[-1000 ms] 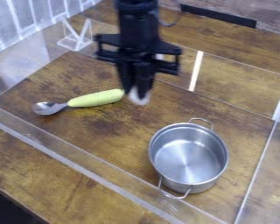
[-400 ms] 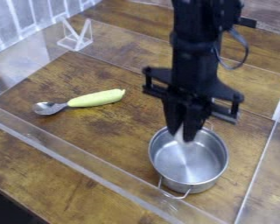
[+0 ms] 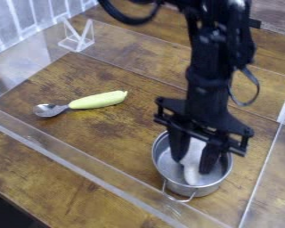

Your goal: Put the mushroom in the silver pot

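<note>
The hand (image 3: 205, 158) of the black robot arm points straight down, w/ its fingers dipped inside the round shiny steel pot (image 3: 169, 169) that has small loop handles on its sides. Between the dark fingers there's a pale, whitish upright shape, most likely the stem of the small toy mushroom (image 3: 192, 157), though the cap itself can't be made out; too blurred. The jaws look open, wider apart than that stem is thick. They're not clamping it now.

Lowering it that deep makes sense: a drop from above the rim could bounce the toy off the steel & back out, so releasing near the bottom is the safer bet. Going in vertically also keeps the fingers away from the pot wall.

The pot sits on the brown wooden worktop (image 3: 97, 134), inside a clear acrylic-edged area, near the front right. Well apart to the left lies a silver spoon (image 3: 50, 109) w/ a thick yellow-green handle, nowhere near the action.

My guess: task's nearly done. What's left is lifting straight up w/o snagging the rim or dragging the mushroom back out.
</note>
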`<state>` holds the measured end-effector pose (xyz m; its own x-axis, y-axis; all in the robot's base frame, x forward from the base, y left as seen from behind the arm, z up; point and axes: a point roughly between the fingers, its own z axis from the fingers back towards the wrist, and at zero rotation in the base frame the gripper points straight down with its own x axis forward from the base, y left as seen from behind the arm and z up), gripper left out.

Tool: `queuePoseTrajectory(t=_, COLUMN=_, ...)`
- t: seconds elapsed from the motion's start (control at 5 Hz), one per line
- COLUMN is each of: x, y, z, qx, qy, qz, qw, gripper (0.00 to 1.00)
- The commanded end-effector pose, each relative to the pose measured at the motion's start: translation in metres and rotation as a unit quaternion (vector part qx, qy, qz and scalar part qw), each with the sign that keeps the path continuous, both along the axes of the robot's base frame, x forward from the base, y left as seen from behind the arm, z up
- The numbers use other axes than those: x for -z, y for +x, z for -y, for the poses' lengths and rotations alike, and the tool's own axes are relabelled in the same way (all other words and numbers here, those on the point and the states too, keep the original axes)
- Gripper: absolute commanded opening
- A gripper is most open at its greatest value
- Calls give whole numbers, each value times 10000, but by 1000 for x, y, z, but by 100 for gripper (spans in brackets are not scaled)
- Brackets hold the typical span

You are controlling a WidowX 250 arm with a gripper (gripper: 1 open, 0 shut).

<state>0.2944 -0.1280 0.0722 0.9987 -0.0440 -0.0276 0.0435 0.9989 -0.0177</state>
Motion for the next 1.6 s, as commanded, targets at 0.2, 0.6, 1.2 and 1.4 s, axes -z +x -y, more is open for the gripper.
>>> queuePoseTrajectory(t=0.2, x=-18, y=29, z=-12, qx=-83, qy=-94, qz=247, qw=9996, gripper=100)
queuePoseTrajectory(t=0.6, x=0, y=30, z=-18, qx=-17, qy=-58, qz=134, qw=9999, gripper=100)
queuePoseTrajectory(t=1.2, x=34, y=23, z=-30, qx=-229, qy=-51, qz=12, qw=9997, gripper=0)
queuePoseTrajectory(t=1.4, x=25, y=25, z=-29, qx=-128, qy=-79, qz=90, qw=9998, gripper=0)
